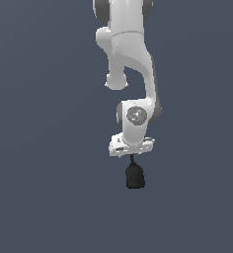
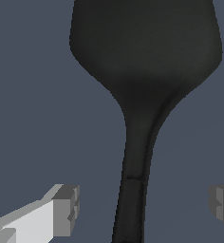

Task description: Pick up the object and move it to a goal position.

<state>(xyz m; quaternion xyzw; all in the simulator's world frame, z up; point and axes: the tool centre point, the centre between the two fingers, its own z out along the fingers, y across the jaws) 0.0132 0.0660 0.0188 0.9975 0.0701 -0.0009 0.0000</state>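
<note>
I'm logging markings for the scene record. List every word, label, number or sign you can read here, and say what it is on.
None can be read.
The black object is plain matte, with no label.
The gripper and white arm carry no text; a round grey disc on the wrist shows tiny coloured specks, too small to read.

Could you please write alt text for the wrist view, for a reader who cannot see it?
A matte black spatula fills most of the frame, narrowing into a thin black stem that runs between the two grey fingertips of the tool. Both fingertips stand clear of the stem, against a plain dark blue-grey background.
</note>
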